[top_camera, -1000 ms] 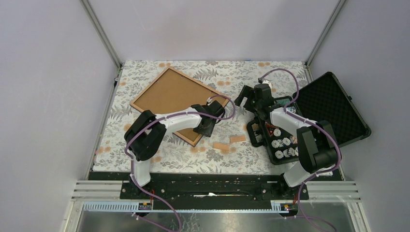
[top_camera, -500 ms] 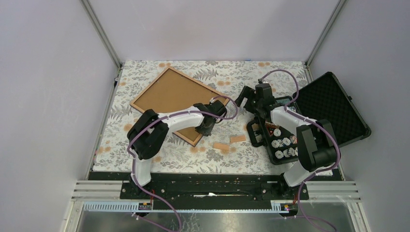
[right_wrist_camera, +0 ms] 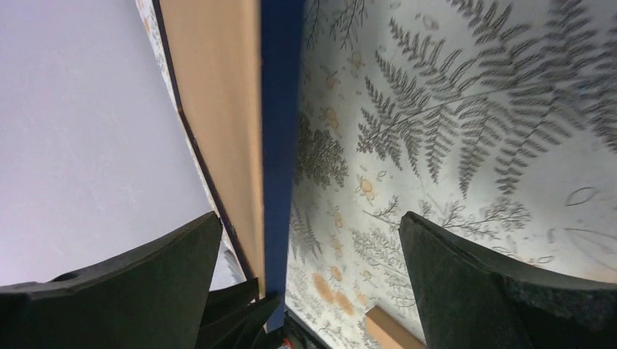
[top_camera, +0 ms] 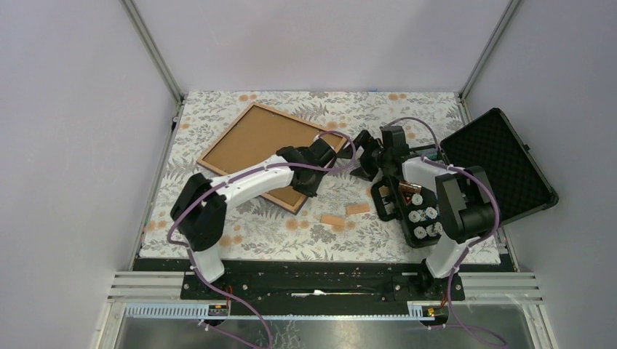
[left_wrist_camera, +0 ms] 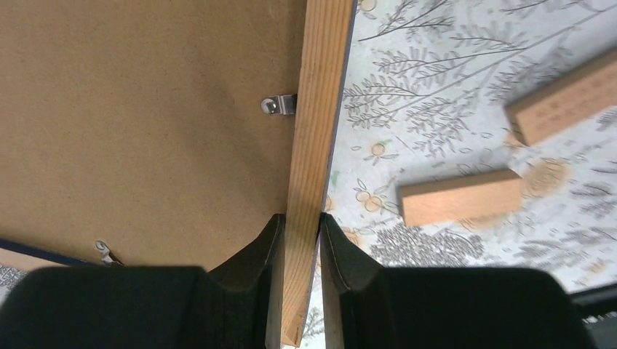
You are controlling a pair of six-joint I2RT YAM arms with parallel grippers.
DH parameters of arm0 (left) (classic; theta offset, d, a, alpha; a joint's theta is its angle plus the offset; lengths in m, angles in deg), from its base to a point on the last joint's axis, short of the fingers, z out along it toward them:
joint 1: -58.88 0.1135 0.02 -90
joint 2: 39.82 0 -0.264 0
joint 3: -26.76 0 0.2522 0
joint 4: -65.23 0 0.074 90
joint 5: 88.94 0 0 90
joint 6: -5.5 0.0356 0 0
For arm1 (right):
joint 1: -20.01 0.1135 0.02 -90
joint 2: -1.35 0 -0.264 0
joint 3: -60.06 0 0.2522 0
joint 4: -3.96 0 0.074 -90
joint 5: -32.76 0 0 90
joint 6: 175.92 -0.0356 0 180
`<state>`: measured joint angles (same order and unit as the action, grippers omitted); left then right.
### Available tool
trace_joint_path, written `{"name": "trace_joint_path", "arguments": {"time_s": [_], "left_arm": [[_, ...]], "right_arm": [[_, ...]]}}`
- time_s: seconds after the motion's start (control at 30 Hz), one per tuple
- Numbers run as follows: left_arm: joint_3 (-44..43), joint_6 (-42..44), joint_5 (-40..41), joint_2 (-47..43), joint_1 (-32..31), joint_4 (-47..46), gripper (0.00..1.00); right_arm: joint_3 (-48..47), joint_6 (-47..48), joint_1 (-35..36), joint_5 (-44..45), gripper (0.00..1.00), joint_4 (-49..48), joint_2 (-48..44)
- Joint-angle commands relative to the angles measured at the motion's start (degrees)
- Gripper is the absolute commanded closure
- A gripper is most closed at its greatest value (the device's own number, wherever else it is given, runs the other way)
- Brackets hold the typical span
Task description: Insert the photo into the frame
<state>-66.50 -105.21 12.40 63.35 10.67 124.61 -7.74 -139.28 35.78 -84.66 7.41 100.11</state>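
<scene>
On the floral worktop (top_camera: 349, 105), the frame (left_wrist_camera: 320, 109) lies back-up, with its brown backing board (top_camera: 251, 142) facing the overhead camera. At the frame's right-hand rim, the left claw (left_wrist_camera: 300, 218) is closed on the light-wood bar, one finger on the backing-board side and one on the outer side. A small metal clip (left_wrist_camera: 279, 104) sits on the board against that same rim, farther along from the grip. Just off the frame's right corner, the right claw (right_wrist_camera: 309, 218) stands wide open. The frame's navy edge runs between its fingers and touches neither. This edge is raised off the worktop. Two wooden blocks (left_wrist_camera: 460, 196) (left_wrist_camera: 560, 105) lie apart from the frame on its right. An open black case (top_camera: 502, 160) sits just beyond them.
</scene>
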Motion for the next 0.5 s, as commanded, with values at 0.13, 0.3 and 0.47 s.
{"name": "trace_joint_path", "arguments": {"time_s": [0.13, 0.3, 0.47], "left_arm": [[-1.69, 1.41, -3.17, -8.86, 0.0, 0.69, 1.0], [-1.13, 1.43, -4.36, -10.7, -0.04, 0.68, 1.0], [-0.56, 0.52, -4.75, -11.65, -0.36, 0.57, 1.0]], "right_arm": [[-0.18, -12.63, 7.3, -0.93, 0.04, -9.27, 2.9], [-1.54, -15.91, 11.61, 2.63, 0.14, -12.67, 4.95], [-1.94, -17.9, 12.79, 5.21, 0.28, -15.22, 5.3]]}}
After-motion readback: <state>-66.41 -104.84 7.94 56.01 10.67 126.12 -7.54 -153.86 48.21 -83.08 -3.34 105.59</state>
